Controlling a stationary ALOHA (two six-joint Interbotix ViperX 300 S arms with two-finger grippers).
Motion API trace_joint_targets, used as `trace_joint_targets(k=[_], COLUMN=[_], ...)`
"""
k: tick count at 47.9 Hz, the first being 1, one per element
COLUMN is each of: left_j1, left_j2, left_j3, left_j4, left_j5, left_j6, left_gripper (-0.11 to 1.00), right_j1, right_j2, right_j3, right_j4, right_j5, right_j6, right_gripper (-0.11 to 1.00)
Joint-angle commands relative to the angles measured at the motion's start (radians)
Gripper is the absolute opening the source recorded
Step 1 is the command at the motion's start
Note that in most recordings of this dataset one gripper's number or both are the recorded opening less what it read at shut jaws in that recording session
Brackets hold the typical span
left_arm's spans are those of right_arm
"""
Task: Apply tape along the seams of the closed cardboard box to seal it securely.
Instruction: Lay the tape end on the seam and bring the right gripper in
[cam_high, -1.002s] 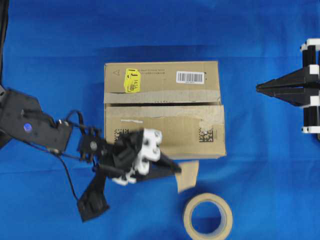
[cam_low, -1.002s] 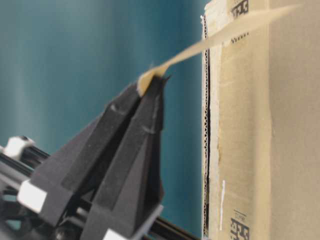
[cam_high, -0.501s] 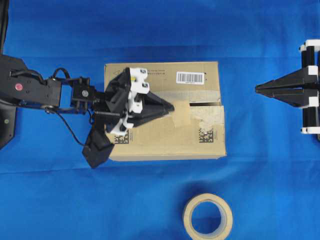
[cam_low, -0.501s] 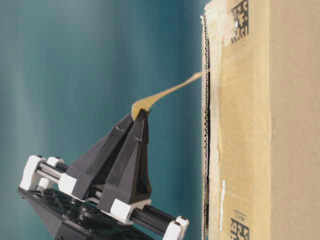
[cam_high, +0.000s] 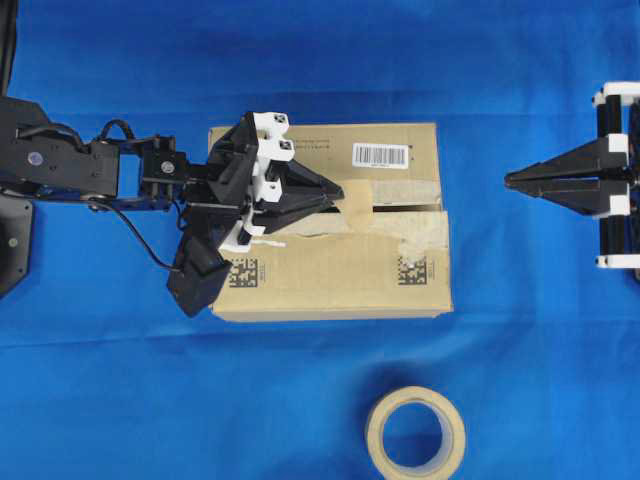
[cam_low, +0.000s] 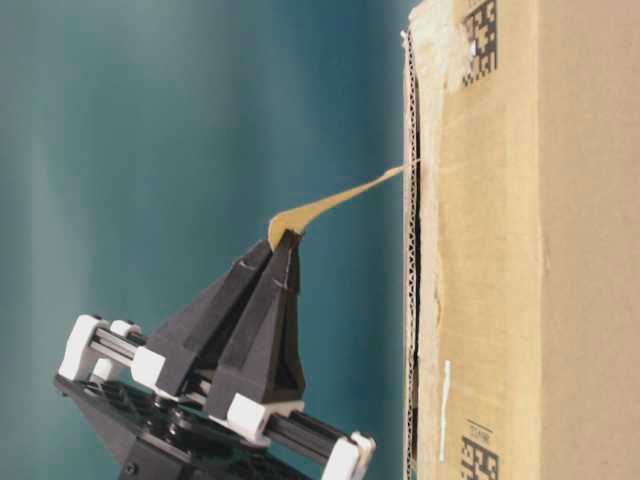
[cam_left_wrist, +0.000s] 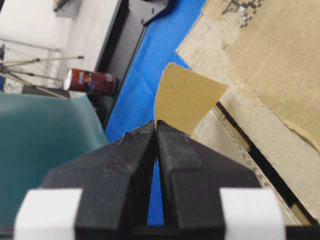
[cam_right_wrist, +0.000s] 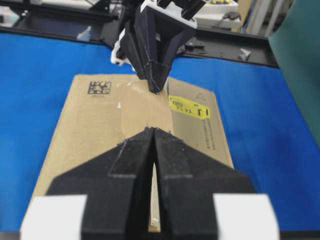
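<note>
The brown cardboard box (cam_high: 330, 275) lies in the middle of the blue cloth, with its yellow sticker (cam_right_wrist: 189, 106) on the far flap. Its seam (cam_high: 410, 208) shows as a dark slit right of centre; the rest sits under my left arm. My left gripper (cam_high: 340, 190) hovers over the box top, shut on one end of a short tan tape strip (cam_high: 354, 205). The strip (cam_low: 340, 192) slopes from the fingertips (cam_low: 285, 240) down to the box surface beside the seam (cam_left_wrist: 250, 155). My right gripper (cam_high: 508, 180) is shut and empty, off the box's right end.
The beige tape roll (cam_high: 415, 432) lies flat on the cloth in front of the box, right of centre. Worn pale tape remnants (cam_high: 415, 235) edge the seam. A red can (cam_left_wrist: 90, 81) stands beyond the table.
My left gripper carried the strip from in front of the box up over its top, then a little farther back. The strip's free end now meets the box by the seam. The right arm stayed put.
</note>
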Motion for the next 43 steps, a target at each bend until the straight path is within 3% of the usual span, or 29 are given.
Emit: trace_joint_targets(k=[1, 43], left_j1=[0.000, 0.014], left_j2=[-0.029, -0.014], left_j3=[-0.002, 0.023], left_j4=[-0.002, 0.000], left_j5=[0.006, 0.153], left_j6=[-0.005, -0.006], left_gripper=[0.02, 0.02], right_j1=[-0.002, -0.002], right_j2=[0.006, 0.160], right_j3=[-0.023, -0.094], right_j4=[0.000, 0.000], right_j5=[-0.017, -0.100], right_j6=[-0.002, -0.002], right_gripper=[0.02, 0.02])
